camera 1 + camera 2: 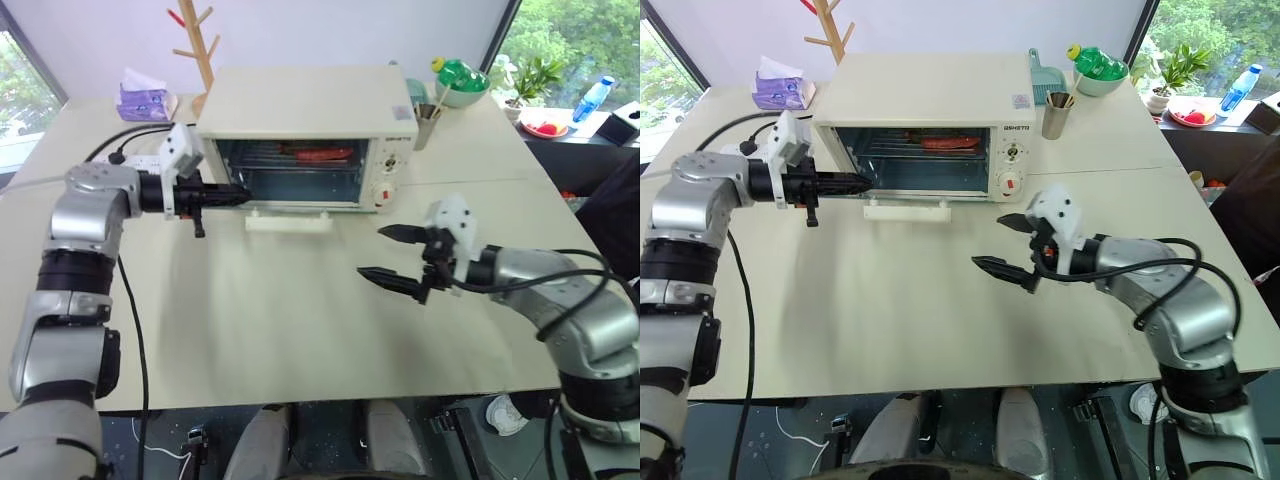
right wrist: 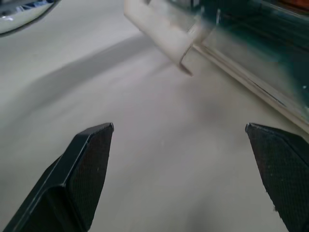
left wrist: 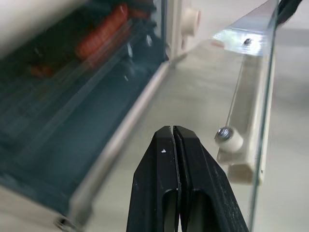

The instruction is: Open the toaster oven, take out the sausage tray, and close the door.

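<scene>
One desk [image 1: 300, 330] is seen, and on it one oven [image 1: 300, 110], a stiff boxy thing that is judged heavy enough to stay put while its parts are worked. Its one door [image 3: 251, 96] is only partly swung down in front of the mouth; the pane is glass and is judged fragile and slippery, so it is best taken by its one white bar handle [image 1: 288, 223], which stands at the door's outer edge nearest the robot and is rigid enough to be pushed or lifted. One tray [image 1: 300, 153] is made out deep inside the oven on the wire rack, though little of it is shown clearly; it is judged light, thin, stiff metal, possibly greasy, and is best pinched at its front rim and drawn out level. One red sausage [image 1: 322, 154] is carried on it and is judged free to roll if the tray is tipped. Two grippers are counted: the left gripper [image 1: 236, 194] is clenched on nothing, just at the left edge of the oven mouth above the door, while the right gripper [image 1: 397, 255] is spread wide and empty over the desk, apart from the handle.
</scene>
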`<action>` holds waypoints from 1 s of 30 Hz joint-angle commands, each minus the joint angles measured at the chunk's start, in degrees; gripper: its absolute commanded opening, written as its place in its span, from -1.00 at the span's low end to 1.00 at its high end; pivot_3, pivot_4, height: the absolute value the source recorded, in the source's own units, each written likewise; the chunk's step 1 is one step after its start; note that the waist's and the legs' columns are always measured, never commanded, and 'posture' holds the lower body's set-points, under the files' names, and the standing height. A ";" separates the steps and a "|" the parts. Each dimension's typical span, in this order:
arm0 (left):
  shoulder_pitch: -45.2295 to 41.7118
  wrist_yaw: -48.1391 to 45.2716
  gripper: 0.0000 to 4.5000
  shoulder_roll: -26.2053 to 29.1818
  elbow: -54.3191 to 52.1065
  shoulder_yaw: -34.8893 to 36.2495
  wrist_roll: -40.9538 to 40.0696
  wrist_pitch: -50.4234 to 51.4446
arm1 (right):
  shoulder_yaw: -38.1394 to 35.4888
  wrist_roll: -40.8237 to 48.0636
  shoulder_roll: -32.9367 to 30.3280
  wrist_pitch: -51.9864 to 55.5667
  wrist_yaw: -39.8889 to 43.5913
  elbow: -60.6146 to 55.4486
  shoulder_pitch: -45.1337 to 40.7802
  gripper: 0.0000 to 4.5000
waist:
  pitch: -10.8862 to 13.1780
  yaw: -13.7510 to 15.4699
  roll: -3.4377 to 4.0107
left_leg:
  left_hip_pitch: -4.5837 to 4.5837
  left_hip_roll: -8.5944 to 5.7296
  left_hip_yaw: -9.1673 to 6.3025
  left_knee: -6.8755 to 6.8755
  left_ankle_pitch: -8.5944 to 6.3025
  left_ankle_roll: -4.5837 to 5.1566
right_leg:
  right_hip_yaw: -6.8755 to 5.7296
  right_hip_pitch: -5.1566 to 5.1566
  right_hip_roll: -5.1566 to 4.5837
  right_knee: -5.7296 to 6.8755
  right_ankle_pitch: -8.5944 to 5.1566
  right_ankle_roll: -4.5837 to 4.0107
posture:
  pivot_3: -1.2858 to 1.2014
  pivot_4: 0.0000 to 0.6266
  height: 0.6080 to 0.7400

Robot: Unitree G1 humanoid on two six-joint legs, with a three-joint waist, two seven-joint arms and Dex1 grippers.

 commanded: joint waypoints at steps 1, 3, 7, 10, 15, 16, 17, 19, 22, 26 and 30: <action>2.07 1.40 -0.98 -0.17 -5.98 2.15 -2.79 2.76 | -7.46 6.50 -3.24 2.71 0.84 -3.53 0.90 1.00 | 0.00 0.28 0.00 | 0.00 0.00 0.00 0.00 0.00 0.01 | 0.00 0.01 -0.01 -0.01 0.00 0.00 | 0.03 -0.52 1.00; 4.27 2.51 -0.98 -0.60 -8.66 2.69 -3.79 4.48 | -10.91 9.04 -4.35 4.34 -0.47 -2.53 0.37 1.00 | 0.00 0.63 0.00 | 0.01 0.00 0.02 0.01 -0.01 0.01 | 0.01 0.02 -0.03 -0.02 0.00 0.00 | 0.03 -0.52 1.00; 8.55 5.11 -0.98 -1.68 -13.13 3.57 -5.66 7.26 | -15.09 12.49 -4.77 6.74 -3.83 0.94 -1.96 1.00 | -0.01 1.20 -0.01 | 0.03 0.00 0.02 0.01 -0.01 0.01 | 0.01 0.04 -0.05 -0.01 0.00 0.00 | 0.03 -0.52 1.00; 11.16 7.24 -0.98 -2.67 -15.29 3.82 -6.38 8.39 | -16.15 14.08 -5.08 7.59 -5.18 2.31 -2.90 1.00 | 0.00 1.41 -0.02 | 0.02 -0.02 0.03 0.02 -0.01 0.01 | 0.01 0.05 -0.11 -0.03 0.00 -0.01 | 0.03 -0.52 1.00; 14.81 11.23 -0.98 -5.01 -16.07 3.57 -5.89 7.78 | -15.88 14.63 -5.72 7.11 -6.38 3.05 -3.11 1.00 | -0.01 1.60 -0.02 | 0.02 -0.04 0.03 0.02 -0.01 0.01 | -0.01 0.07 -0.15 -0.05 0.00 -0.01 | 0.03 -0.52 1.00; 15.41 11.87 -0.98 -5.45 -15.86 3.31 -5.57 7.28 | -15.84 14.84 -5.71 7.10 -6.59 3.12 -3.18 1.00 | -0.01 1.66 -0.02 | 0.02 -0.04 0.03 0.03 -0.01 0.01 | -0.01 0.08 -0.15 -0.05 0.00 0.00 | 0.03 -0.52 1.00; 15.82 12.35 -0.98 -5.79 -15.59 3.07 -5.29 6.83 | -15.79 15.04 -5.72 7.09 -6.75 3.13 -3.20 1.00 | -0.01 1.72 -0.03 | 0.02 -0.05 0.03 0.04 -0.01 0.01 | -0.01 0.09 -0.16 -0.06 0.01 0.00 | 0.03 -0.52 1.00; 16.27 13.44 -0.98 -6.50 -14.51 2.54 -4.29 5.51 | -15.48 15.16 -5.77 6.88 -7.07 3.11 -3.27 1.00 | -0.01 1.96 -0.03 | 0.01 -0.05 0.04 0.06 -0.01 0.01 | -0.01 0.10 -0.17 -0.07 0.01 0.00 | 0.03 -0.52 1.00; 16.30 14.81 -0.98 -7.37 -12.34 1.60 -2.42 3.47 | -15.19 15.42 -5.69 6.60 -7.75 3.31 -3.46 1.00 | -0.01 2.31 -0.03 | 0.02 -0.04 0.04 0.06 -0.01 0.01 | -0.02 0.10 -0.15 -0.08 0.01 0.00 | 0.03 -0.52 1.00; 16.47 15.81 -0.98 -7.97 -10.13 0.56 -0.59 0.59 | -14.92 15.66 -5.35 6.37 -8.58 3.38 -3.58 1.00 | -0.01 2.40 -0.03 | 0.02 -0.04 0.06 0.04 -0.01 0.02 | -0.01 0.09 -0.15 -0.09 0.01 0.00 | 0.03 -0.52 1.00; 16.74 16.21 -0.98 -8.16 -9.32 0.42 0.03 -0.70 | -14.50 15.98 -5.09 6.04 -9.30 3.19 -3.39 1.00 | -0.01 2.44 -0.03 | 0.02 -0.04 0.06 0.04 -0.01 0.02 | -0.02 0.09 -0.15 -0.09 0.01 0.00 | 0.03 -0.52 1.00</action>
